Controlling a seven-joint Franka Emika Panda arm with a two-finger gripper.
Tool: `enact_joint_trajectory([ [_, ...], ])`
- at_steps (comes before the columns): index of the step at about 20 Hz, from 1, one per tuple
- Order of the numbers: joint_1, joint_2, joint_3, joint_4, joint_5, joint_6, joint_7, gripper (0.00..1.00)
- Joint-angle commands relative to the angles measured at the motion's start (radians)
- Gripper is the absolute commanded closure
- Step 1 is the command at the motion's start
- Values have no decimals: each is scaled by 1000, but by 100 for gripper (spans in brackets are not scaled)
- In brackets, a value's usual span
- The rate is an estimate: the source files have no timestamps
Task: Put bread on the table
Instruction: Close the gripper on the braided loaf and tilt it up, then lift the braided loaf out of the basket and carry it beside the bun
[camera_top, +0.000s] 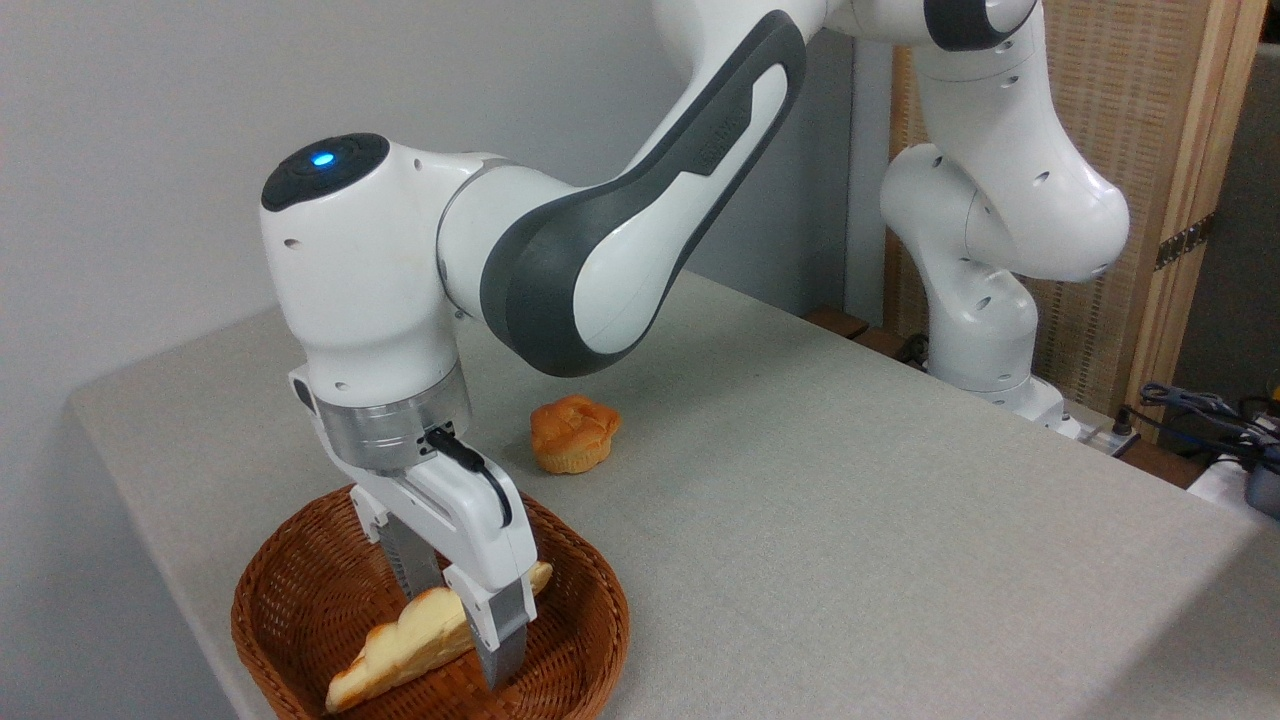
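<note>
The bread, a long pale golden loaf, lies tipped up on its edge inside the brown wicker basket at the table's front left corner. My gripper reaches down into the basket, with one finger on each side of the loaf's upper end. The rear fingertip is hidden behind the loaf. The loaf's lower end rests on the basket floor. The table is covered in light grey-beige cloth.
A small round orange bun sits on the cloth just behind the basket. The arm's white base stands at the table's far right edge, with cables beyond it. A wall runs behind.
</note>
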Motion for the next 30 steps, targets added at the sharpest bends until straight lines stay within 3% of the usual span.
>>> enact_joint_trajectory([
  [1, 16, 3, -9, -3, -16, 14, 38, 72],
  [15, 16, 0, -11, 15, -31, -24, 36, 75],
  [18, 16, -8, -5, 55, -88, -58, 36, 75],
  [24, 34, -14, -9, 78, -97, -74, 39, 75],
  [30, 37, -110, -6, 78, -125, -112, 44, 75],
])
